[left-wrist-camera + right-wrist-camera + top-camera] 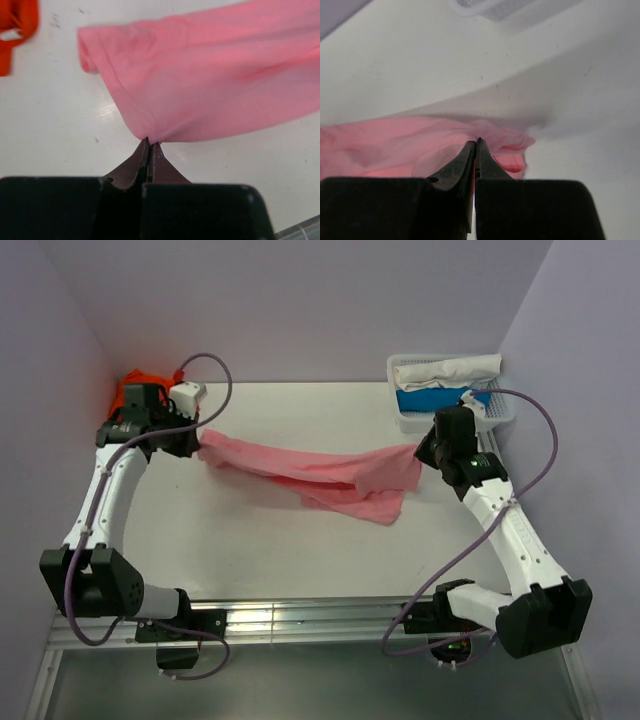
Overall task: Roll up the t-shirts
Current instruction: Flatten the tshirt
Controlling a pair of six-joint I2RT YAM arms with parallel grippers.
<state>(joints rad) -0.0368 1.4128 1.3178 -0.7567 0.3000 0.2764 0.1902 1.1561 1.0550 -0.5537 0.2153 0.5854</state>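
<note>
Currently the pink t-shirt (320, 472) hangs stretched across the middle of the frame. Its left end is pinched in the closed left fingers (139, 165) and its right end in the closed right fingers (462, 165). Both grips look thin, only a bit of hem at the tips, so a harder pull apart could slip a corner free and drop the cloth in a heap. The drooping lower fold may also drag and bunch. The orange t-shirt (137, 388) lies crumpled in the upper left corner, and a white basket (395, 375) sits at the upper right. The tabletop (260, 550) is smooth and white, closed in by pale lilac walls (300, 300).
</note>
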